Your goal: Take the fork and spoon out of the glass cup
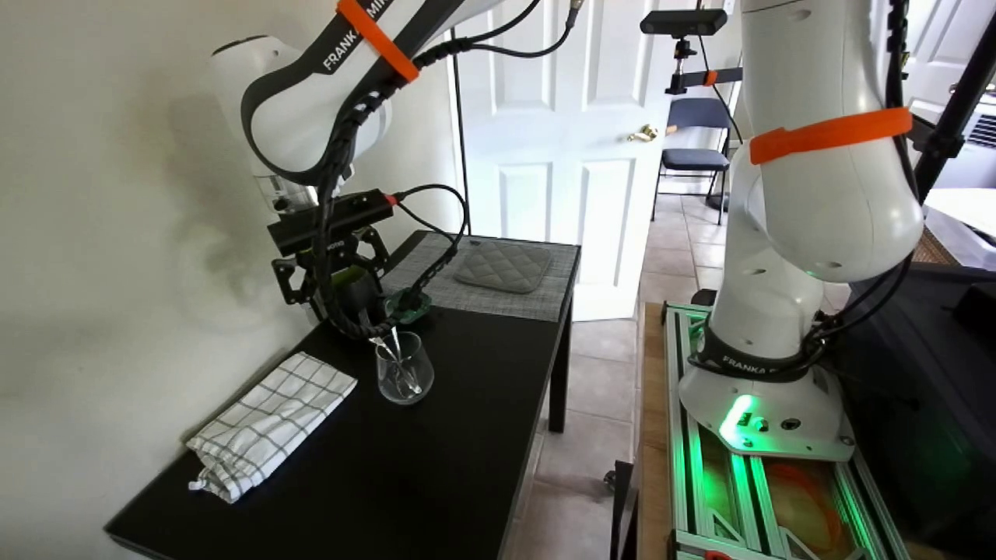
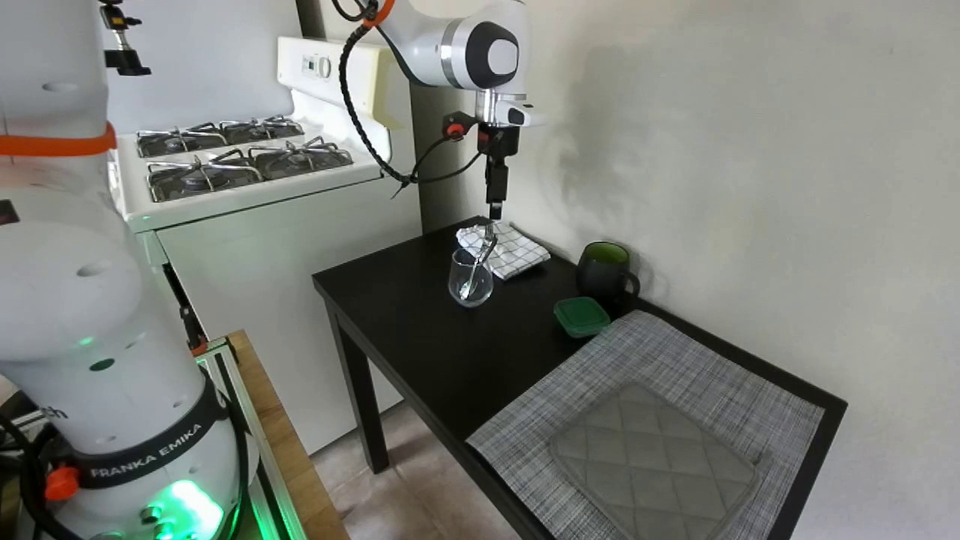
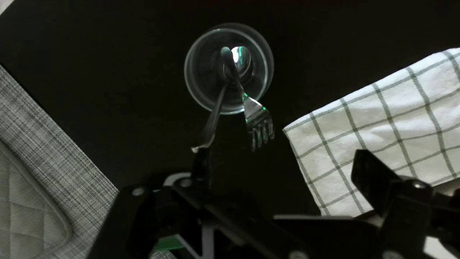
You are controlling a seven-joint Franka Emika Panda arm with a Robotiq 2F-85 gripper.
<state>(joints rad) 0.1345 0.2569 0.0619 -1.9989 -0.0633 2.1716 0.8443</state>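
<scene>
The clear glass cup [image 3: 196, 72] stands upright on the black table; it shows in both exterior views [image 1: 420, 372] [image 2: 456, 283]. The fork [image 3: 257, 117] and spoon [image 3: 212, 124] lean in it and stick out past the rim on the same side. The fork's tines point up and out; the spoon's bowl is down in the cup. My gripper [image 3: 282, 158] is open and empty, its fingers wide apart. In the wrist view the left fingertip overlaps the spoon handle's end; touching cannot be told. In an exterior view the gripper [image 2: 495, 211] is just above the utensils.
A folded checked cloth [image 1: 272, 420] lies beside the cup near the wall. A dark mug with green inside [image 2: 602, 271] and a green-lidded container [image 2: 581, 316] stand farther along the wall. A grey placemat [image 2: 525, 461] with a quilted pad [image 2: 652, 457] covers one table end.
</scene>
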